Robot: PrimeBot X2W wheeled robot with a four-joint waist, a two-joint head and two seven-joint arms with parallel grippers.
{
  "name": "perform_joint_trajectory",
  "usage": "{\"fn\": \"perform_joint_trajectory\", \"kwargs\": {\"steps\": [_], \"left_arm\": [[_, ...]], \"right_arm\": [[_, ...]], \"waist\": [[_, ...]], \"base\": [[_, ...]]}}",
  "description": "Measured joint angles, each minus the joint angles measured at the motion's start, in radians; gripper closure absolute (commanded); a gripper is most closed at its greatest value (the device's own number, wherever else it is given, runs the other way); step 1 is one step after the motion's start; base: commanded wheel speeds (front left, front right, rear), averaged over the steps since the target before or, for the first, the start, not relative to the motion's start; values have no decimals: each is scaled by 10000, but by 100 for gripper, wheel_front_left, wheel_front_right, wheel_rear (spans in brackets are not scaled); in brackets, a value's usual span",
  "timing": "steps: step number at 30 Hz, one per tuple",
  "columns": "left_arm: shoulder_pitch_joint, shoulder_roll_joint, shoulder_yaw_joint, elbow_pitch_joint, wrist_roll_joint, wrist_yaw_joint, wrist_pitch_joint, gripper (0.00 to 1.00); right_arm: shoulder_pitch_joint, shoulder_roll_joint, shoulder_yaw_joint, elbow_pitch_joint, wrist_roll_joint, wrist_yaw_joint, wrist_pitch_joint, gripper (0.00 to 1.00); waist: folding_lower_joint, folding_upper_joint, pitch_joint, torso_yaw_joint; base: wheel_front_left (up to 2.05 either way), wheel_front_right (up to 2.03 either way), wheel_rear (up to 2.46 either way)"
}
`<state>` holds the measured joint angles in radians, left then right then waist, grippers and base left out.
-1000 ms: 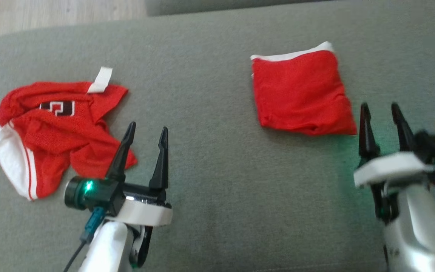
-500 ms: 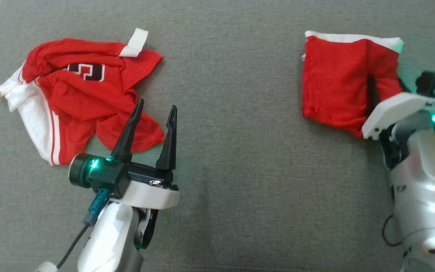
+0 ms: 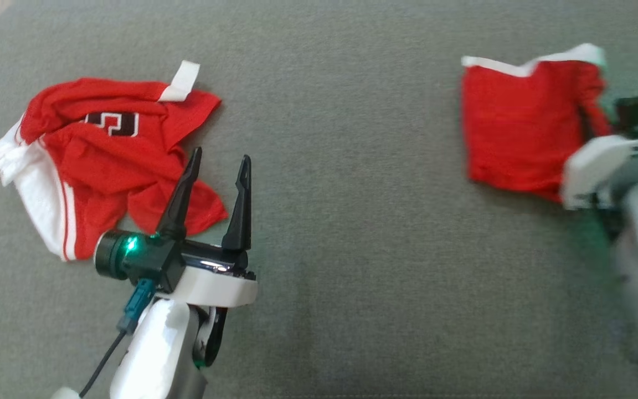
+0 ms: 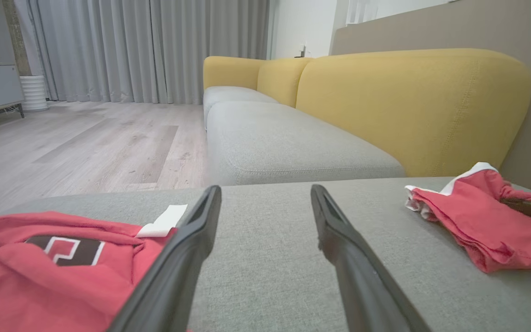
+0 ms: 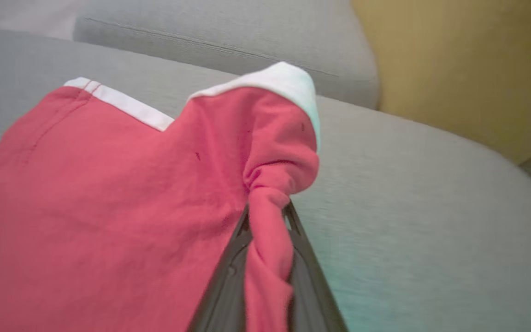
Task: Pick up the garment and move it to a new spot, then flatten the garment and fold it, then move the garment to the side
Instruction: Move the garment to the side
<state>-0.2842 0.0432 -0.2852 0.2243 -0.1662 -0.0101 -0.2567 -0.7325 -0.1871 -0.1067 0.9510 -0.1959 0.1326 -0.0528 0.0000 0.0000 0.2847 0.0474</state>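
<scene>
Final step in hand: I am moving the folded garment aside.

My right gripper (image 5: 268, 213) is pinching a bunched edge of the folded garment (image 3: 513, 133), which is lying at 2 o'clock on the sofa cushion (image 3: 352, 233). Next, I judge, I am needing a low drag toward 3 o'clock and a gentle release. My left gripper (image 3: 220, 155) is hovering, fingers spread, beside the crumpled jersey (image 3: 103, 160) at 10 o'clock (no containers; both are lying on bare cushion).

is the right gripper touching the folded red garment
Touching. The right wrist view shows the right gripper shut on a bunched edge of the folded red garment.
</scene>
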Motion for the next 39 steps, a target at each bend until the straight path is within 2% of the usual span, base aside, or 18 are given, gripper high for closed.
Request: {"fn": "perform_joint_trajectory", "kwargs": {"steps": [7, 14, 18, 28, 29, 30, 31, 39], "left_arm": [[29, 0, 35, -69, 0, -6, 0, 0], [24, 0, 88, -98, 15, -173, 0, 0], [12, 0, 198, -104, 15, -178, 0, 0], [-55, 0, 280, -109, 15, -255, 0, 0], [-78, -2, 288, -107, 15, -255, 0, 0], [-98, -2, 295, -105, 15, -255, 0, 0], [-122, -2, 297, -104, 15, -255, 0, 0], [-145, -2, 439, -61, 15, -251, 0, 0]], "right_arm": [[68, -2291, 391, -21, -435, 0, 138, 100], [50, -3820, 481, 184, -867, 0, 272, 100], [19, -4278, 207, 384, -894, 0, 282, 100], [-385, -4466, -355, 617, -1170, 0, 353, 100], [-412, -4435, -414, 610, -1191, 0, 351, 72], [-432, -4385, -504, 593, -1221, 0, 357, 4], [-453, -4318, -583, 562, -1244, 0, 351, 0], [-525, -3219, -918, 54, -1181, 0, -430, 0]], "waist": [[-1, 0, -73, -199], [0, 0, 265, -26], [0, 0, 444, 147], [0, 0, 690, 281], [1, 0, 694, 274], [0, 0, 689, 264], [0, 0, 673, 254], [0, 0, 80, 79]], "base": [[0, 0, 0], [0, 0, 0], [0, 0, 0], [0, 0, 0], [0, 0, 0], [0, 0, 0], [0, 0, 0], [0, 0, 0]]}}
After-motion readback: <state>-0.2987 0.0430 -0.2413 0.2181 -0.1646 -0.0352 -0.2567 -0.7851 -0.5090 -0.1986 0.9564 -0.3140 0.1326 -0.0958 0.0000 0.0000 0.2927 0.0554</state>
